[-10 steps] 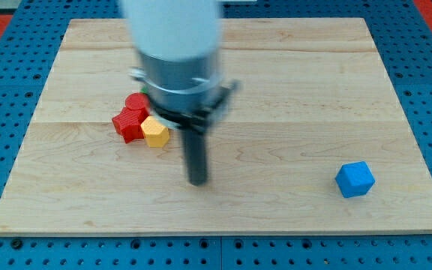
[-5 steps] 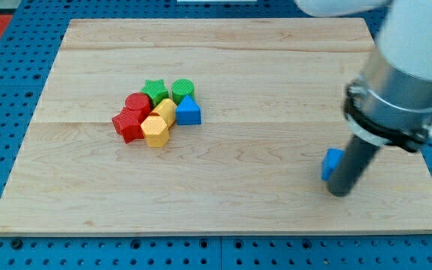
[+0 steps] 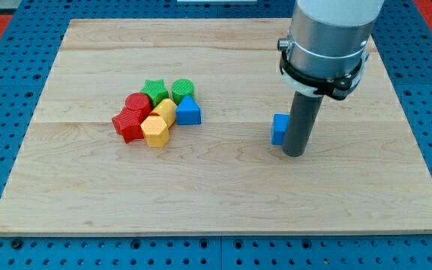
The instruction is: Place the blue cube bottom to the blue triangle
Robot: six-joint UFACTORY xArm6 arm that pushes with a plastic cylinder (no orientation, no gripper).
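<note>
The blue cube (image 3: 279, 129) lies on the wooden board right of centre, partly hidden behind my rod. My tip (image 3: 294, 153) stands on the board against the cube's right side. The blue triangle (image 3: 188, 111) sits left of centre, at the right edge of a cluster of blocks, well to the left of the cube.
The cluster holds a green star (image 3: 154, 91), a green cylinder (image 3: 182, 89), a red cylinder (image 3: 136, 103), a red block (image 3: 129, 124) and two yellow blocks (image 3: 155, 130) (image 3: 166, 112). The board (image 3: 223, 202) lies on a blue pegboard.
My tip has swung from the board's middle to the right side, behind the blue cube, then moved up and left, pushing the cube toward the cluster.
</note>
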